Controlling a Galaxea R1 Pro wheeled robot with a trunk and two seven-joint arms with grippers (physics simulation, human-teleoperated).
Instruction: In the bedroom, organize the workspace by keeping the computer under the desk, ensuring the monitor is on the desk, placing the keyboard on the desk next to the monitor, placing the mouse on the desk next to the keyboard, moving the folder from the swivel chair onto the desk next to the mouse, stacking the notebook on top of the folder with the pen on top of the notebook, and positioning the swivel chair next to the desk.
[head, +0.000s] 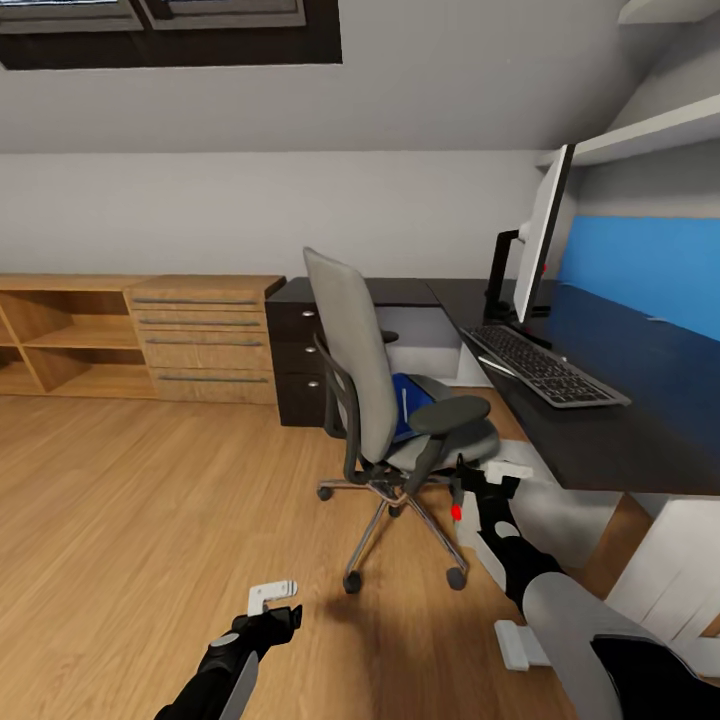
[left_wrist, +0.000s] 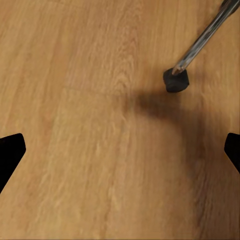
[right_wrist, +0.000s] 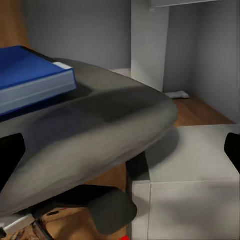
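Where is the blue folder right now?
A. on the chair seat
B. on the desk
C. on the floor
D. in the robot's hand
A, the folder lies flat on the grey seat of the chair, beside the desk.

My arms are glossy black and grey segments, each ending in a white tool (head: 272, 594) with black fingertips (left_wrist: 11, 150).

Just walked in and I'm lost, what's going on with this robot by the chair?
The robot faces the swivel chair, where the blue folder lies on the seat. Its right gripper is open and empty near the seat's front edge; the left gripper hangs open above the floor. The monitor and keyboard sit on the desk.
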